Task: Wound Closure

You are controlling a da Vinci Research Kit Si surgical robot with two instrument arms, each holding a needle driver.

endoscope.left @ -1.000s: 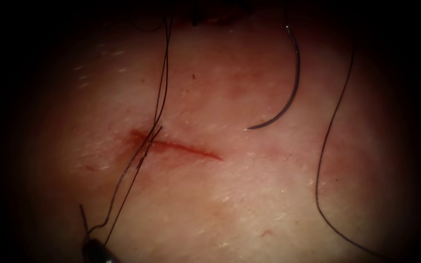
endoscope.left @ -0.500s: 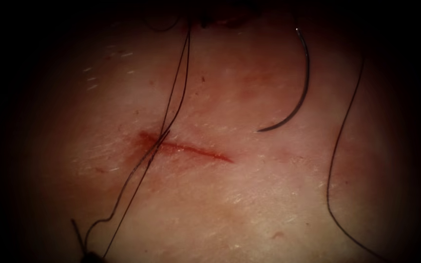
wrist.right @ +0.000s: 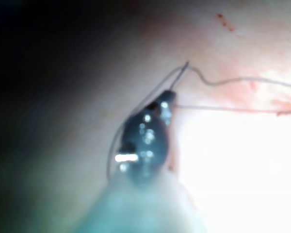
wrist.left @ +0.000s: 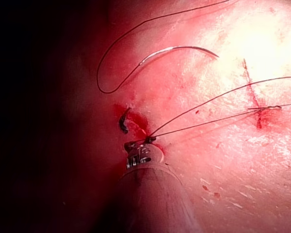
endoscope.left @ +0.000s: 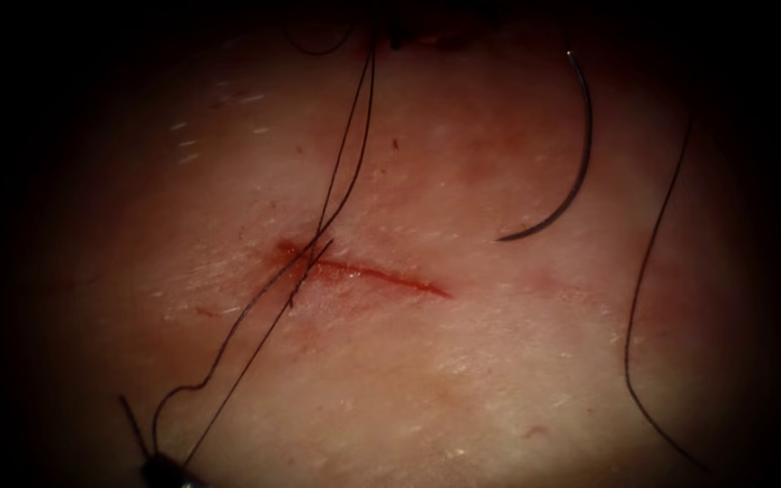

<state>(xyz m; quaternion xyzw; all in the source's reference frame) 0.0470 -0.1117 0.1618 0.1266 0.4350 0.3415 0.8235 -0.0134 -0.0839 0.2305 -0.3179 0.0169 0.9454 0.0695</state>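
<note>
Thread (endoscope.left: 247, 366) is clamped by left tool (wrist.left: 146, 141) and right tool (wrist.right: 167, 99); needle (endoscope.left: 580, 154) lies free on tissue (endoscope.left: 463, 380).

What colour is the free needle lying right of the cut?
Dark grey metal with a bright glint, lying free on the tissue; the needle shows best in the endoscope view.

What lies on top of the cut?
The thread crosses the cut's left end, covering it there. The left tool and right tool hold it; needle lies free on tissue.
</note>
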